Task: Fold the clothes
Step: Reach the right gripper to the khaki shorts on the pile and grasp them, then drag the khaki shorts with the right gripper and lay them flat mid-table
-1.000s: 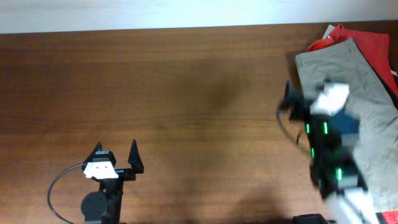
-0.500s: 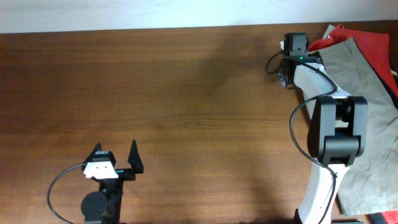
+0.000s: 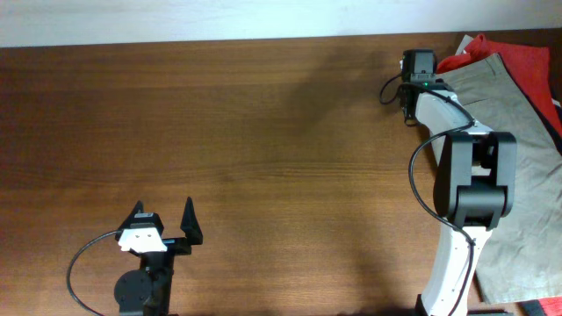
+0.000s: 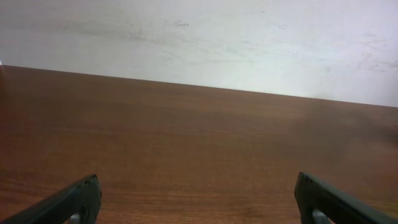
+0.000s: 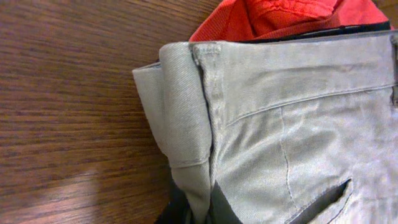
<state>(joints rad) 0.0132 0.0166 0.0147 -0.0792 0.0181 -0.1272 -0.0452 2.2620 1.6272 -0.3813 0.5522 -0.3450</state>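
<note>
My right gripper (image 5: 198,208) is clamping the waistband corner of the khaki trousers (image 5: 298,124) — these are lying over a red garment (image 5: 280,18) at the table's far right; my left gripper (image 3: 163,219) is resting, fingers apart.

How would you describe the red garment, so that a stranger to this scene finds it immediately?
Go to the far right corner of the brown wooden table. There lie beige trousers, with the red garment sticking out from under their waistband end. Its red colour sets it apart.
</note>
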